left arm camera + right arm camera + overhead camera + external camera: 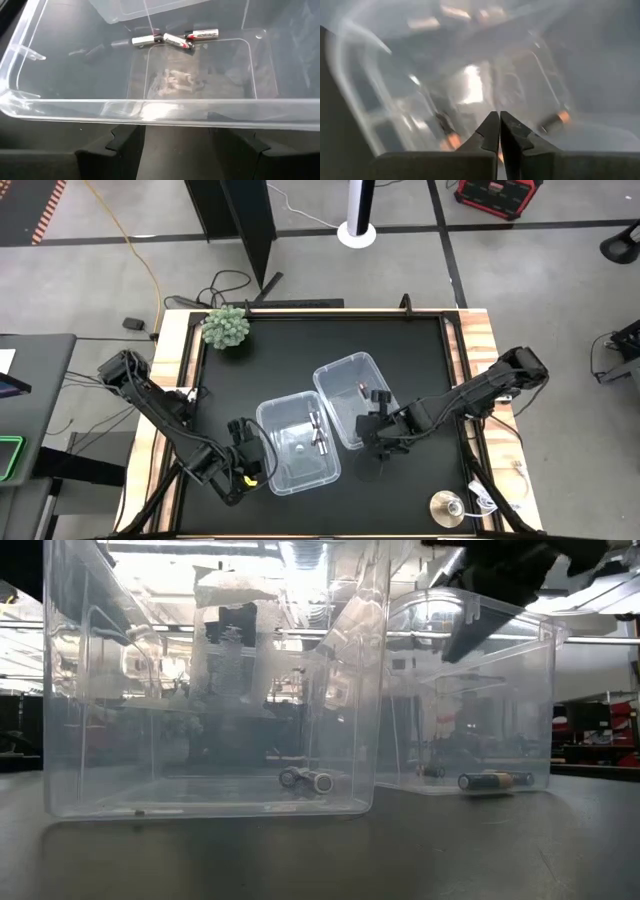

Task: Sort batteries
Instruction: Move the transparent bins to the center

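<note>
Now right end effector (499, 120) pinched closed, empty, over bin (352, 398) w/ dark batteries (552, 121); left (248, 452) half open

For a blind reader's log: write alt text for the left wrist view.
Three silver batteries lie together on the floor of a clear bin, near its far wall. The bin's near rim crosses the picture, with the left gripper open just outside it, low against the dark table. A second clear bin shows beyond.
</note>
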